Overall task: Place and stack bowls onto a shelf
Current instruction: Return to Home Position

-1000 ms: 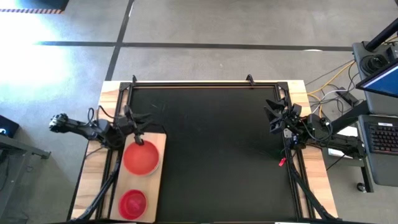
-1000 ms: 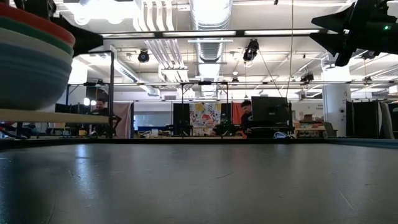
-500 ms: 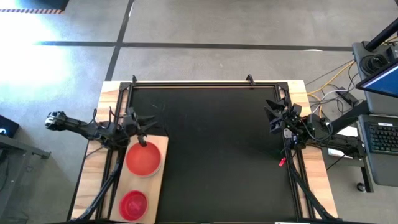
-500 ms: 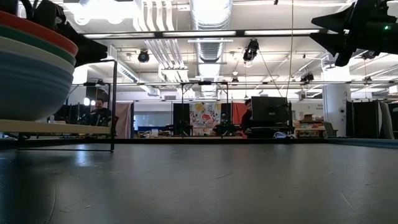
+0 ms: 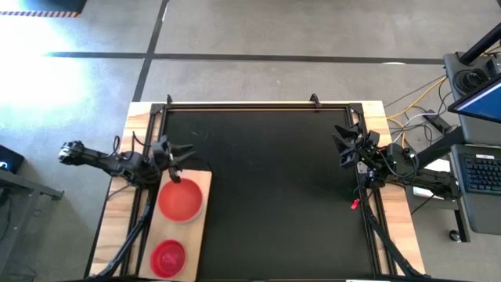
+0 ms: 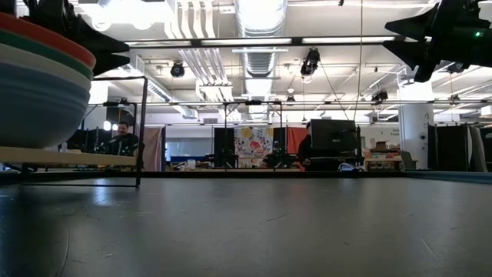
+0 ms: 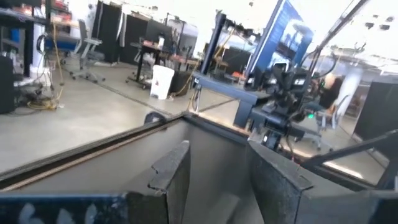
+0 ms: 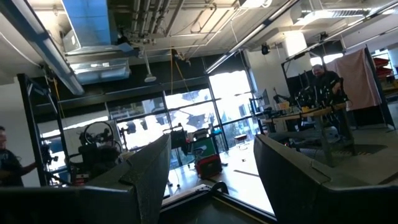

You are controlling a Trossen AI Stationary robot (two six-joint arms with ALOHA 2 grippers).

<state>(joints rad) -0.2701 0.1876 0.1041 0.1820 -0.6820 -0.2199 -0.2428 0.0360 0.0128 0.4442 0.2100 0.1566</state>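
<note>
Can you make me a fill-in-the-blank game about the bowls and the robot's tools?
1. The wooden board holds ____ stacks of bowls.
2. The board lies on the ____ side of the table.
3. The left tool has its fingers ____ and holds nothing.
4. The right tool, open too, holds ____.

Missing words: two; left; open; nothing.

A black desk (image 5: 266, 188) fills the middle. A keyboard (image 5: 479, 172) lies at its 3 o'clock, with wires (image 5: 419, 98) at 2 o'clock. Grey floor (image 5: 274, 31) lies at 12 o'clock. Far back, a person (image 6: 125, 140) sits.
</note>
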